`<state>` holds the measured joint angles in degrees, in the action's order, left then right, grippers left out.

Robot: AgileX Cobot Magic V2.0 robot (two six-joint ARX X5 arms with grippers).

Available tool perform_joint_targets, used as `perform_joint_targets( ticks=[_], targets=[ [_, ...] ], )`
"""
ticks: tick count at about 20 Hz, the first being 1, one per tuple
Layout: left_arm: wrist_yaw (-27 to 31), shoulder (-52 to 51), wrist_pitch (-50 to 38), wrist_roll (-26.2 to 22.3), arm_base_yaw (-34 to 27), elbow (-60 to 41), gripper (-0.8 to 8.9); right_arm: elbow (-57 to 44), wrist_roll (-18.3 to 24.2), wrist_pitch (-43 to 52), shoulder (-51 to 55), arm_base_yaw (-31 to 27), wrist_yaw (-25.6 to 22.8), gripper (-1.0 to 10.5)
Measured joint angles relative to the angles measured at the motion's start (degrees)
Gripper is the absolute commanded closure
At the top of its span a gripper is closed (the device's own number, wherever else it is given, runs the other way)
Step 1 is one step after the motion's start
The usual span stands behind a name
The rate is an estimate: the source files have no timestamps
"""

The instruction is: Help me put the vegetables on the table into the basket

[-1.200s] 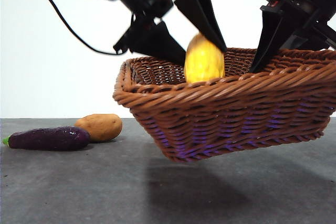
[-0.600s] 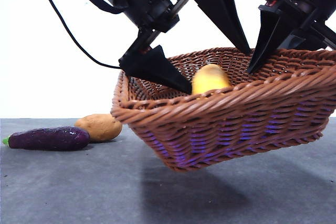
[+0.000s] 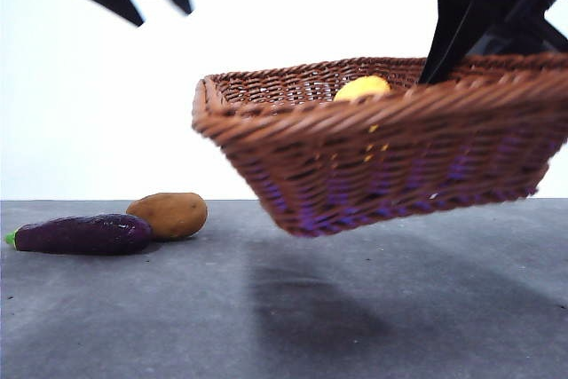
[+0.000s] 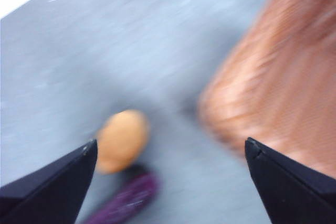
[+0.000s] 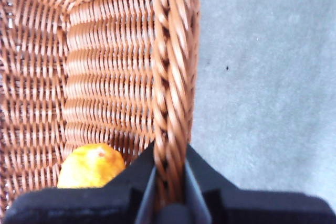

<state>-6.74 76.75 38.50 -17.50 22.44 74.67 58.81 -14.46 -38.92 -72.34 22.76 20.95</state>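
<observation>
Left hand now raised away, released; right hand clenched on lifted basket.

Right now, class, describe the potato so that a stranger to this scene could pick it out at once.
Start at the wicker basket held above the table; look along the tabletop beside it. Two vegetables lie there touching: the potato is the short, rounded tan-brown one, behind the long dark purple eggplant.

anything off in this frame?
The basket isn't on the table: the right gripper, shut on its rim, holds it tilted in the air, corn inside. Eggplant and potato lie on the table; the left gripper is open.
</observation>
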Motion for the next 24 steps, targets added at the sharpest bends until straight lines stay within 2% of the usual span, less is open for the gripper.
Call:
perform_joint_targets(
  ticks=[4,7,13,19,24],
  targets=[
    [0.00,7.39,-1.40,-11.72,-6.05,0.00,3.42,8.11,3.65,-7.58,0.33,-0.68,-0.02,9.6],
    [-2.29,15.08,-4.74,-15.67,-7.32,1.27,3.42,14.82,5.88,-11.17,0.44,-0.72,-0.04,9.6],
    [-4.48,31.36,-3.96,-17.59,-7.43,12.79,3.41,21.99,8.57,-15.93,0.59,-0.72,-0.68,9.6],
    [-5.44,38.49,-5.33,-19.93,-7.72,13.55,3.41,21.99,9.97,-16.13,0.59,-1.81,-0.92,9.6],
    [-5.44,41.27,-7.82,-20.02,-7.91,13.55,3.55,21.99,10.43,-16.00,0.59,-1.86,-0.83,9.6]
  ],
)
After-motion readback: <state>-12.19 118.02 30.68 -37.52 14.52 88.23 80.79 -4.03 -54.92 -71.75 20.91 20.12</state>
